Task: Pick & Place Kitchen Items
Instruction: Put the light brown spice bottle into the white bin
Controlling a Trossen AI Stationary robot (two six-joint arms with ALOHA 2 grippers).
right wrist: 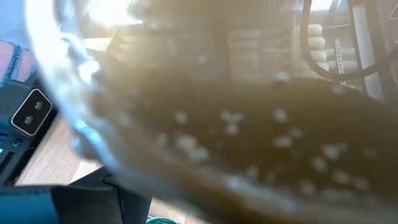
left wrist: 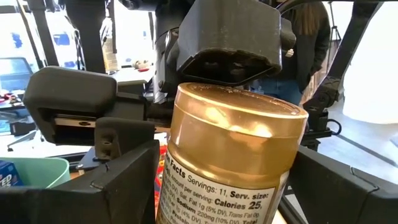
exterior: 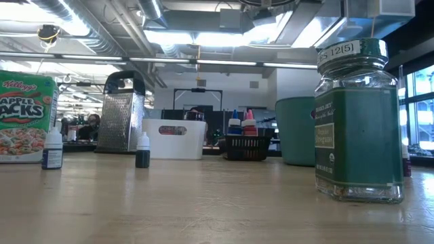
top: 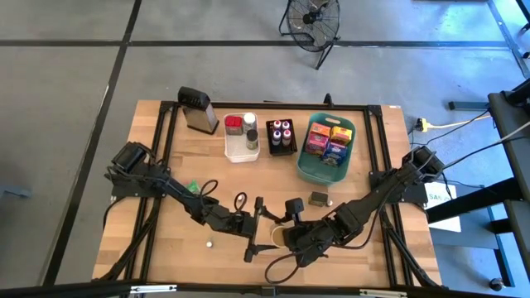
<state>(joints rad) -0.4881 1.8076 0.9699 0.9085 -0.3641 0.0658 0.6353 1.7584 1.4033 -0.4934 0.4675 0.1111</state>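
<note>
A jar with a gold lid and a nutrition label stands upright in the air over the table's near middle. My right gripper reaches in from the right, slanting down, and is shut on it; its dark body looms behind the lid. My left gripper comes level from the left. It is open, with one finger on each side of the jar. Whether they touch it, I cannot tell. My right gripper holds the jar, which fills its wrist view and hides where the fingers meet it. It comes from the table's right, slanting down. The jar sits upright, gold lid on top, lifted off the table.
At the back stand a metal grater, a white bin with jars, a black tray of bottles and a teal basket of boxes. A dark-green spice jar, a green packet and small bottles stand loose on the table.
</note>
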